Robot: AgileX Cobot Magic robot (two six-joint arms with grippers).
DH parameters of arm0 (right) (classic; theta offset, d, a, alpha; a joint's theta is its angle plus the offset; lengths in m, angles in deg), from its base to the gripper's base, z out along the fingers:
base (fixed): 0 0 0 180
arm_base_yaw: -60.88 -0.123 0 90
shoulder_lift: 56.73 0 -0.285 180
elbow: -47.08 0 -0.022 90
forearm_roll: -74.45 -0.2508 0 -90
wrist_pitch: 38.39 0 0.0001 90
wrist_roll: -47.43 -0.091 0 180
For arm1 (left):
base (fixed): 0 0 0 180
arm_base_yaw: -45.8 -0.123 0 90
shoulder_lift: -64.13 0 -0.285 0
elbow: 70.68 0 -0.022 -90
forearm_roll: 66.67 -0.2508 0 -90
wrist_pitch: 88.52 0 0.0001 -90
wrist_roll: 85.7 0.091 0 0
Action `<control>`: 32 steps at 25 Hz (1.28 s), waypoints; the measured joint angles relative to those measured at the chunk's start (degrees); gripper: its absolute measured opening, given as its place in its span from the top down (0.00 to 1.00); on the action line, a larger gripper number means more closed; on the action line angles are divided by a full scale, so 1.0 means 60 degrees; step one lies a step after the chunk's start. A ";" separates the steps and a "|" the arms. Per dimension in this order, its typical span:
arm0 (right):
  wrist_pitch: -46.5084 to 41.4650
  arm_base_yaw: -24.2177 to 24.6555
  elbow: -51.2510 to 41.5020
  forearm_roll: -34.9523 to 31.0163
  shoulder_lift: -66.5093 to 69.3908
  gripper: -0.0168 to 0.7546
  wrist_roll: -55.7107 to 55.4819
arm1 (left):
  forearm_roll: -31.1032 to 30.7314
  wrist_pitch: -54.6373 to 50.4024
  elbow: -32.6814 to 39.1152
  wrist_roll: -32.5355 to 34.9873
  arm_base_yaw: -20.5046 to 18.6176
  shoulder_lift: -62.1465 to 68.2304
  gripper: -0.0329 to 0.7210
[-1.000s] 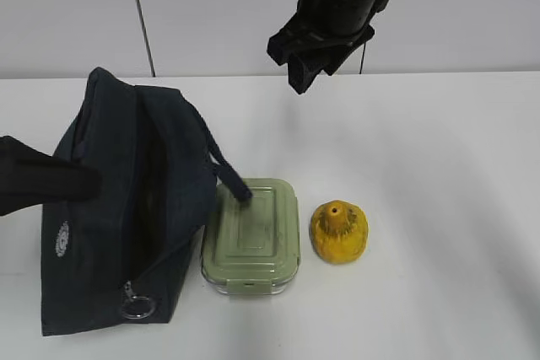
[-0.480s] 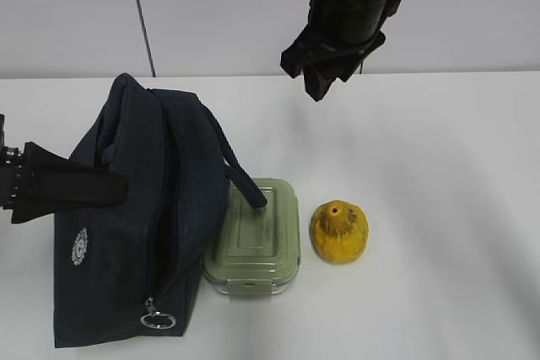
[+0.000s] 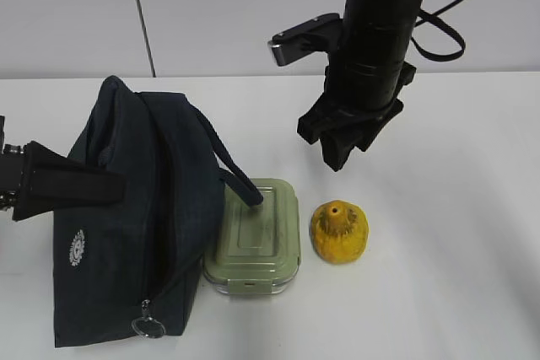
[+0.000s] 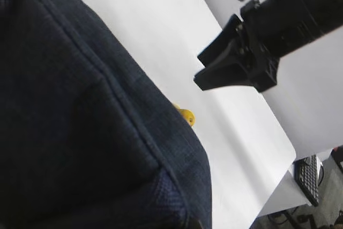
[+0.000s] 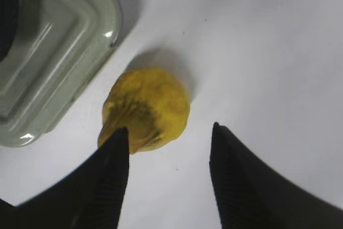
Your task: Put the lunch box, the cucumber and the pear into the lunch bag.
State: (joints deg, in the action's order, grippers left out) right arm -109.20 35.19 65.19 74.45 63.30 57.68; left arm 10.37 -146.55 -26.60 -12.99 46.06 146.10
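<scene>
Black right arm [image 3: 371, 56] vertical, tip down, jaws apart above pear [image 3: 338, 231].

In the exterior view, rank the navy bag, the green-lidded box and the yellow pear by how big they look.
1. The dark navy fabric lunch bag, clearly largest.
2. The rectangular lunch box with the sage-green lid.
3. The small lumpy yellow pear, smallest.
All three sit at a similar depth, so the order is safe.
</scene>
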 joint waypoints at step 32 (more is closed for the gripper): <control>0.0142 -0.0256 -0.0749 -0.0411 0.0692 0.37 0.0000 | -0.0195 0.0238 0.0000 -0.1940 0.0010 -0.0007 0.98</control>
State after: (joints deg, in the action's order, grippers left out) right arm -108.35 33.65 60.69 71.98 67.45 57.68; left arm 9.20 -145.13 -26.60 -24.63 46.12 146.06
